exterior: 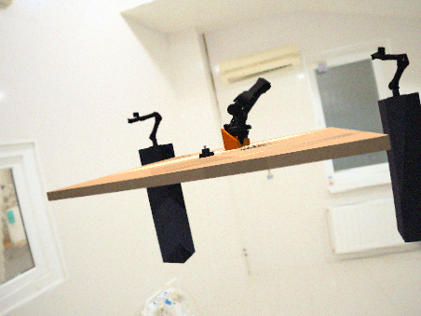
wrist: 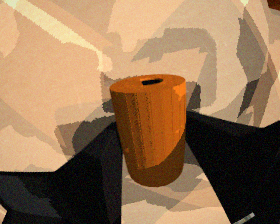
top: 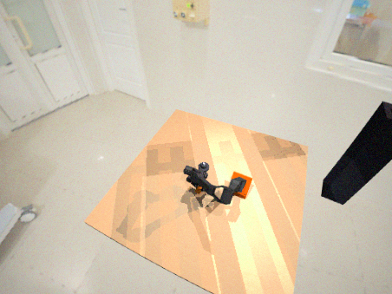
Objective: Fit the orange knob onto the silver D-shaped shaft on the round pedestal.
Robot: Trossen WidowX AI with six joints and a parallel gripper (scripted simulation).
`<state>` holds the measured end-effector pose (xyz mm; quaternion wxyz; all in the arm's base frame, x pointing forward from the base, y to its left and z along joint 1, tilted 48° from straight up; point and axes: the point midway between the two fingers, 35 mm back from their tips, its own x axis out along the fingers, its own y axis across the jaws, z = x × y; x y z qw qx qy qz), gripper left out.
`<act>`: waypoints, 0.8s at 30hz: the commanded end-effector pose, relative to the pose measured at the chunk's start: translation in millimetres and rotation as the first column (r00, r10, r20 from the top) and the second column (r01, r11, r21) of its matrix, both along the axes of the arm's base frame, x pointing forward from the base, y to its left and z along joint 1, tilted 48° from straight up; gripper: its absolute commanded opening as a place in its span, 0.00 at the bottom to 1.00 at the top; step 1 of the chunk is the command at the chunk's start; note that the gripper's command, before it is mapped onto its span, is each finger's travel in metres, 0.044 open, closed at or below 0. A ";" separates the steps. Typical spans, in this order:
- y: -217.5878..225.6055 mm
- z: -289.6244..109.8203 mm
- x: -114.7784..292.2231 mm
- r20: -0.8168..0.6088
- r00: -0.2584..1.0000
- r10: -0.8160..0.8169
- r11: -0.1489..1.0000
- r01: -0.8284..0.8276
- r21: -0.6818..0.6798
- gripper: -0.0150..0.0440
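Note:
My gripper (top: 198,186) (wrist: 149,122) is shut on the orange knob (top: 199,189) (wrist: 149,118). In the wrist view the knob stands out between the two dark fingers, a little tilted, with its end face and a small dark hole turned partly toward the camera, above the table. The round dark pedestal (top: 203,167) (exterior: 205,153) with the silver shaft stands on the table just behind the gripper in the top view. The knob is apart from it. The shaft's flat side is too small to tell.
The arm's orange base (top: 242,185) (exterior: 229,140) sits on the wooden table (top: 130,214) (exterior: 140,176). Dark pillars (top: 364,158) (exterior: 169,212) (exterior: 406,165) stand beside the table, two carrying small black arms.

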<state>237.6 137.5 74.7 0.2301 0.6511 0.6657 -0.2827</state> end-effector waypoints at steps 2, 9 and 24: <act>0.0 0.4 0.3 -0.126 0.985 -0.118 0.993 0.117 -0.014 0.56; 0.0 0.4 0.3 -0.213 0.957 -0.199 0.980 0.196 -0.034 0.56; 9.8 -7.1 -0.6 -0.211 0.959 -0.192 0.981 0.189 -0.032 0.65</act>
